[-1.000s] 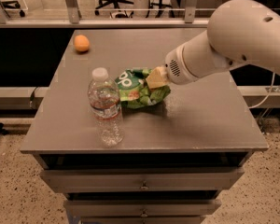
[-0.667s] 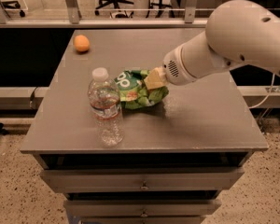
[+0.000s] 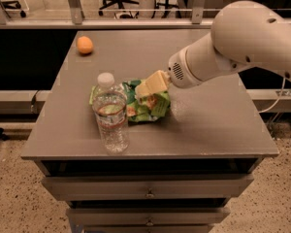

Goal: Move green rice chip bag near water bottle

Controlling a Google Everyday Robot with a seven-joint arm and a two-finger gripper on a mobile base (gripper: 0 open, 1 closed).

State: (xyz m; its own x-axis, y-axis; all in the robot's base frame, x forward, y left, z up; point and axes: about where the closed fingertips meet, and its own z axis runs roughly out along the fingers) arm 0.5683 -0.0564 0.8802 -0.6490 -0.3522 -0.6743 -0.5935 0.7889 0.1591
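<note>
The green rice chip bag (image 3: 148, 108) lies on the grey table top (image 3: 208, 125), crumpled, with its left end reaching behind the water bottle (image 3: 110, 118). The clear bottle stands upright with its white cap on, near the front left of the table, touching or nearly touching the bag. My gripper (image 3: 151, 85) comes in from the right on the white arm (image 3: 233, 42). It is down on the top of the bag and wide open, just right of the bottle's cap.
An orange (image 3: 85, 45) sits at the table's far left corner. The table is a drawer cabinet with drawer fronts (image 3: 145, 188) below its front edge. A rail and office chairs stand behind it.
My gripper has opened on the bag, whose left end now reaches behind the bottle. The bottle and orange have not moved.
</note>
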